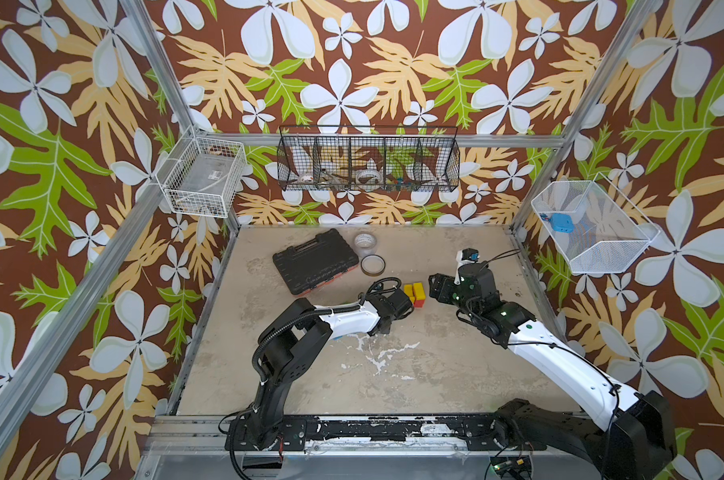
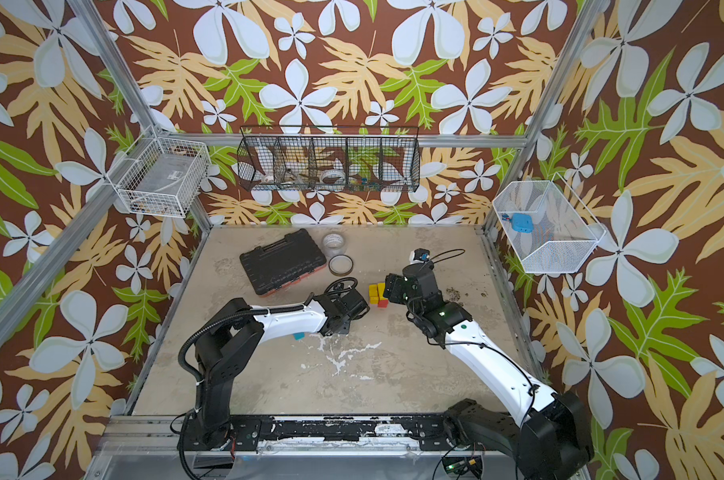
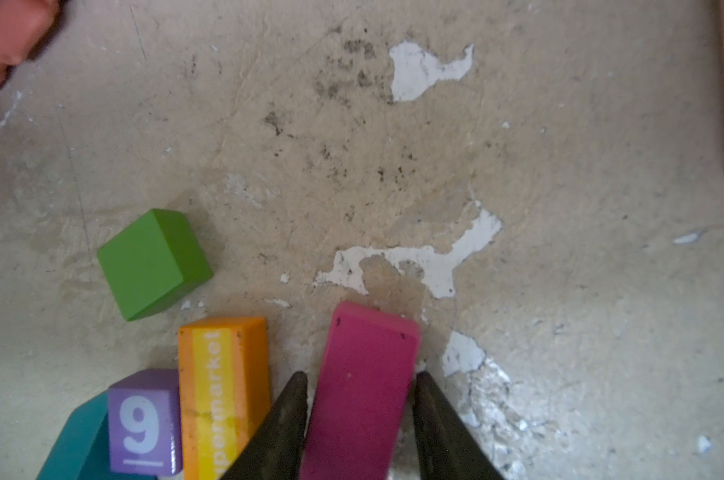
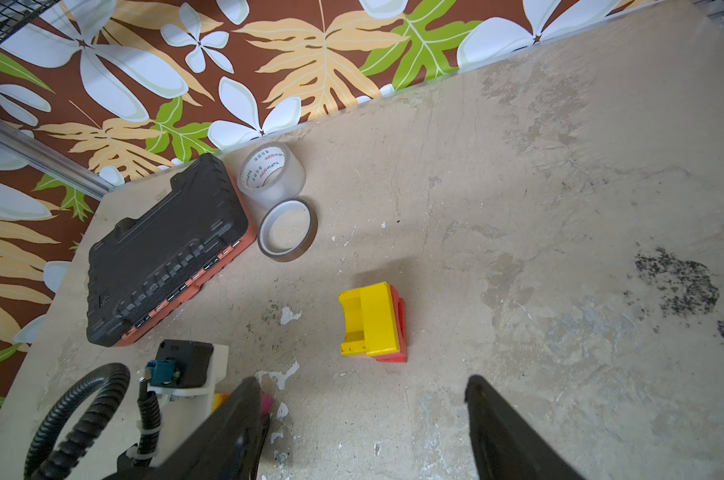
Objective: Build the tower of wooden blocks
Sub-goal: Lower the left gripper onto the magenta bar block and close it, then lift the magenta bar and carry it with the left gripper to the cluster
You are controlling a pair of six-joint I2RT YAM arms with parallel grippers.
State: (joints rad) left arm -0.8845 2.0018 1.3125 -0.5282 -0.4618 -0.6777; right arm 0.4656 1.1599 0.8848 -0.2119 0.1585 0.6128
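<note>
About to grip a magenta brick (image 3: pixel 370 345) — left gripper (image 3: pixel 358 374) part-open across its long sides.
Right gripper (image 4: pixel 362 379) hangs empty, jaws wide apart, at 3 o'clock of the tower (image 1: pixel 414 293) — yellow pieces on red, mid-table, black tool case (image 1: pixel 315 262) at its 10 o'clock. Green cube (image 3: pixel 154 264), orange block (image 3: pixel 223 386), purple "9" cube (image 3: pixel 144 419) and teal piece (image 3: pixel 77 440) lie close by the brick.

The beige table (image 1: pixel 393 374) bears a black case (image 1: pixel 315 261), a clear tape roll (image 4: pixel 268 195), a thin tape ring (image 4: pixel 287 254), a yellow-and-red stack (image 4: pixel 379 318) and a green cube (image 3: pixel 154 264).
</note>
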